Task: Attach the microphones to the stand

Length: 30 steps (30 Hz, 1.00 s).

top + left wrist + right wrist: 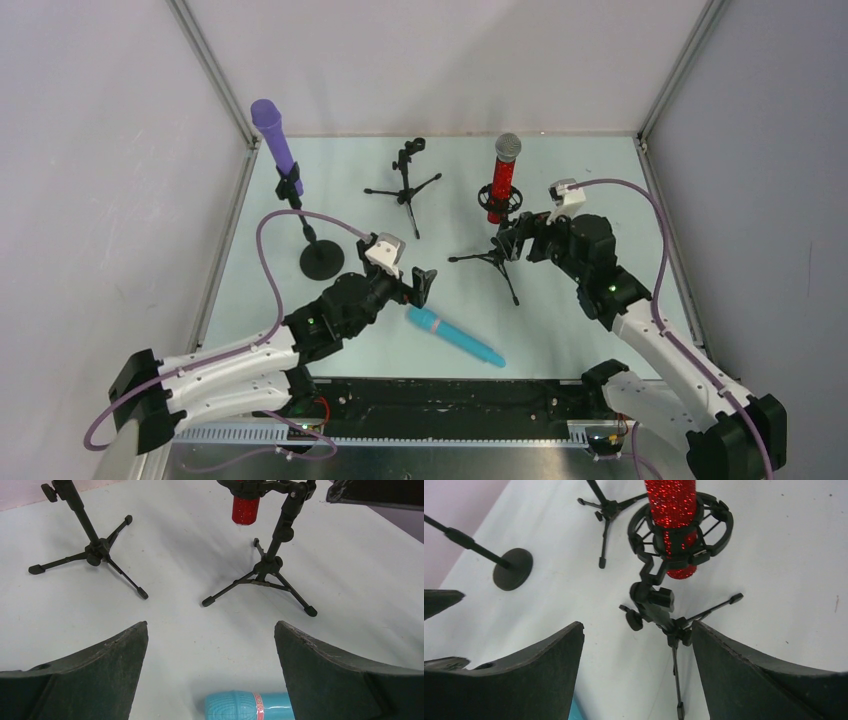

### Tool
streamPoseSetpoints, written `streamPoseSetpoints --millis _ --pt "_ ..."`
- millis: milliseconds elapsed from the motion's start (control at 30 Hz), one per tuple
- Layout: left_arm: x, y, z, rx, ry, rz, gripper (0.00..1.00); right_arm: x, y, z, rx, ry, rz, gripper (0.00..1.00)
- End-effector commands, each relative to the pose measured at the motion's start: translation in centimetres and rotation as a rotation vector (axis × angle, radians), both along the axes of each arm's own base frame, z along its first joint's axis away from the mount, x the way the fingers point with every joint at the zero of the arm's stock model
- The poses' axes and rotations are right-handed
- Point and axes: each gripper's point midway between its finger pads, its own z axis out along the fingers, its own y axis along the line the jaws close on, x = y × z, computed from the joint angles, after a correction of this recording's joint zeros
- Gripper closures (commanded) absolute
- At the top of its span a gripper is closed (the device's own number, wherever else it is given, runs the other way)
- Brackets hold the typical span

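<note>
The purple microphone [275, 133] sits clipped in the round-base stand [321, 258] at the back left. The glittery red microphone [503, 178] sits in the shock mount of a tripod stand [492, 258]; it also shows in the right wrist view [672, 510]. The teal-blue microphone [455, 336] lies flat on the table, its head with the pink ring in the left wrist view [250, 706]. An empty tripod stand [405, 186] stands at the back centre. My left gripper [420, 285] is open well above the teal head. My right gripper [512, 240] is open and empty beside the red microphone's stand.
White walls and metal frame posts [215, 70] close in the table on three sides. The tripod legs [260, 585] spread over the table between the grippers. A black strip [450, 395] runs along the near edge between the arm bases.
</note>
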Motion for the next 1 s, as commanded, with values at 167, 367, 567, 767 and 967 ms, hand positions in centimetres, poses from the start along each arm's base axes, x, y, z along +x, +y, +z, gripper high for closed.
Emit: streamPoseSetpoints --millis 167,367,567,767,967 --pt "0.1 0.7 0.6 -0.017 -0.033 0.025 0.0 1.8 0.0 -1.6 -0.016 0.029 -0.061 0.21" --pt "0.0 0.7 0.6 -0.02 -0.033 0.024 0.0 2.9 0.8 -1.8 0.003 0.025 -0.056 0.23" --pt "0.1 0.9 0.4 -0.01 -0.034 0.03 0.0 3.8 1.3 -2.4 -0.012 0.023 -0.053 0.24" --pt "0.1 0.7 0.1 -0.014 -0.022 0.029 0.0 4.9 1.6 -2.3 -0.015 0.015 -0.055 0.27" --pt "0.1 0.8 0.1 -0.011 -0.028 0.028 0.0 5.6 2.1 -2.2 -0.016 0.015 -0.044 0.31"
